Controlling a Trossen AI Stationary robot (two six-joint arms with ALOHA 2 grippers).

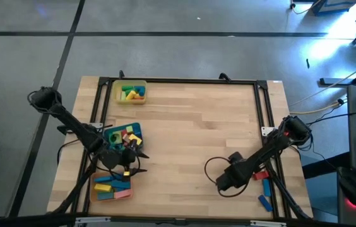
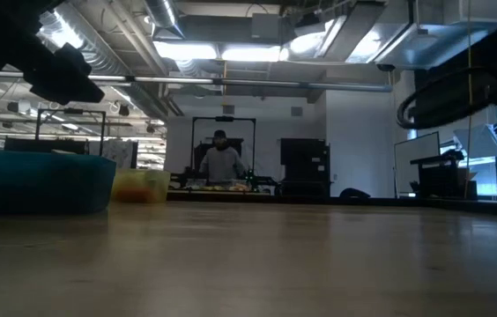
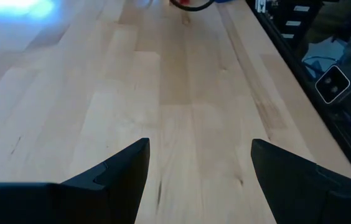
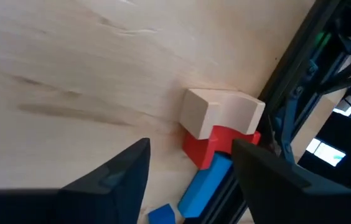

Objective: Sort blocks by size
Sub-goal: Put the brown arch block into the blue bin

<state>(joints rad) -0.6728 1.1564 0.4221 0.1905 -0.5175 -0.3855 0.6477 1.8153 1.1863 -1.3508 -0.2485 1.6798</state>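
At the table's near right, a pale wooden arch block (image 4: 219, 107) sits next to a red block (image 4: 208, 144), with blue blocks (image 4: 203, 182) beside them along the black rail. My right gripper (image 4: 191, 152) hovers open over this group (image 1: 263, 178), slanting down. My left gripper (image 3: 200, 165) is open over bare wood, near the blue tray (image 1: 116, 129) and the orange tray (image 1: 96, 192). Both trays hold several blocks. A yellow tray (image 1: 130, 93) at the far left holds several small ones. My right gripper has one finger (image 4: 259, 171) close to the red block's corner (image 4: 241, 138). I cannot tell whether it touches the block.
A black rail (image 1: 267, 126) runs along the table's right side and another (image 1: 99, 107) along its left. The middle of the table (image 1: 190, 139) is bare wood. Beyond the far edge a person (image 2: 222, 158) stands in the room.
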